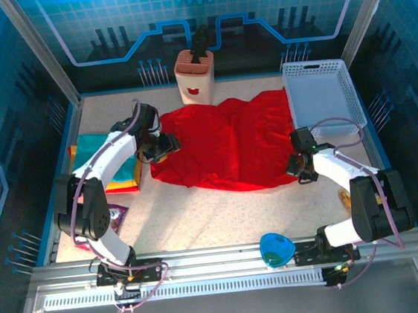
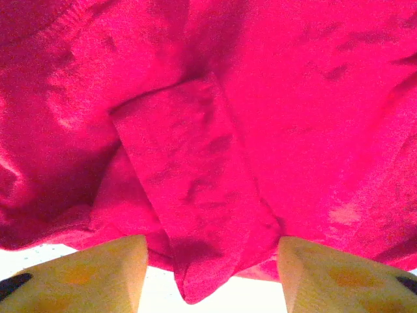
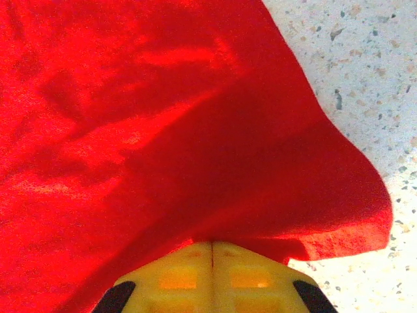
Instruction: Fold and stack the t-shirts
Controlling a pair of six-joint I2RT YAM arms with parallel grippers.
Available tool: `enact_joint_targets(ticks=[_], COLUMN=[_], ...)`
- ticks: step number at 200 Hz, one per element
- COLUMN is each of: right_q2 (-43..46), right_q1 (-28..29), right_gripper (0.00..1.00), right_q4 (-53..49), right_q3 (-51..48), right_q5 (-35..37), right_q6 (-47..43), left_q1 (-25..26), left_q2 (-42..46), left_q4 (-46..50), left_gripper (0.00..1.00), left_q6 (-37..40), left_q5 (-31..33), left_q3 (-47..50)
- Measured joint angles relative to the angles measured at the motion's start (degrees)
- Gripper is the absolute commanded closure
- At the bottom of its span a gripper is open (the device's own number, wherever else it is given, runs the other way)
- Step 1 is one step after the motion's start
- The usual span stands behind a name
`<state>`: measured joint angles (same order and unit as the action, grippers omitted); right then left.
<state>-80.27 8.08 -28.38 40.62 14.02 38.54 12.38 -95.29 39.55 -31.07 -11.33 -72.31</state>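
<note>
The bright red t-shirt lies spread and rumpled across the middle of the table. My left gripper is at the shirt's left edge. In the left wrist view it is open, its yellow fingers wide apart, with a folded flap of the red shirt lying between them. My right gripper is at the shirt's lower right edge. In the right wrist view it is shut, and the red shirt's hem rises over its tips. The folded teal, orange and yellow shirts are stacked at the left.
A white mesh basket stands at the back right, touching the shirt's corner. A pink holder with dark tools stands at the back centre. A blue object sits on the front rail and a purple packet lies at the front left.
</note>
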Motion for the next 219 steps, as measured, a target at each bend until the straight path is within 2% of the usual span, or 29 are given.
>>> enact_joint_targets(ticks=[40,48,60,91,111,143,182,219], right_q2=[1.01,1.16,1.18,1.18,1.25,2.54,5.03,6.01], right_q1=[-0.02,-0.02,-0.02,-0.07,-0.13,-0.17,-0.26,-0.28], right_gripper=[0.94,0.9,0.77,0.61,0.54,0.43,0.39,0.38], right_q4=[1.07,1.14,1.66,2.89,3.19,3.13,2.86,2.49], right_q3=[-0.52,-0.57,-0.7,-1.31,-1.31,-1.33,-1.55,-2.08], right_q5=[-0.61,-0.9,-1.25,-2.69,-3.04,-3.19,-3.1,-2.93], right_q6=[-0.9,-1.11,-1.46,-2.75,-2.82,-2.91,-3.02,-3.04], left_q1=[1.22,2.84,6.29,13.86,15.28,15.78,15.78,15.78], left_q2=[10.56,12.96,15.23,14.95,13.42,12.07,10.25,7.89], left_q4=[-2.45,-3.15,-4.94,-12.76,-16.96,-20.9,-24.09,-25.49], left_gripper=[0.46,0.47,0.47,0.47,0.47,0.47,0.53,0.66], left_q6=[-1.07,-2.05,-3.48,-9.31,-13.11,-16.41,-17.27,-18.27], left_q5=[0.11,0.24,0.52,0.5,0.83,3.17,4.94,5.42], left_q3=[11.32,13.94,17.4,25.16,28.68,29.09,29.05,29.03])
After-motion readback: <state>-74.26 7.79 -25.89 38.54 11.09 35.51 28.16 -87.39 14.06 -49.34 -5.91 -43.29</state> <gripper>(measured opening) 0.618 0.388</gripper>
